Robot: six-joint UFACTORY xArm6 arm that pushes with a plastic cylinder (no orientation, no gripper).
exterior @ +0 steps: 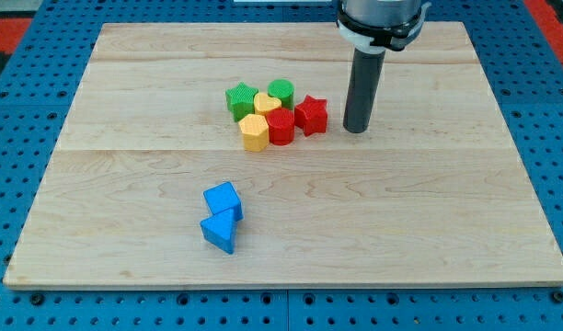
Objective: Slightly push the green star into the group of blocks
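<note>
You're looking down at a pale wooden board on a blue pegboard bench, and the arm comes in from the view's top, its grey collar cut off by the frame edge, the dark rod hanging straight and upright beneath it. There are no fingers on this rig to read as wide or narrow, just the rod, and my tip sits on the wood holding nothing. Take the red star as your landmark: my tip stands just to its right, near it but with a strip of bare board between, so no contact there. Your green star is on the far side of the cluster from that red star, off to its left and a touch higher in the view, at the group's left edge and pressed up against its neighbours. Between the two stars you've got a green cylinder up and left of the red star, a yellow heart-like block left of it, a red block touching it at lower left, and a yellow hexagon further left again. Well below and left of the red star, a blue cube leans on a blue triangle, apart from the rest
</note>
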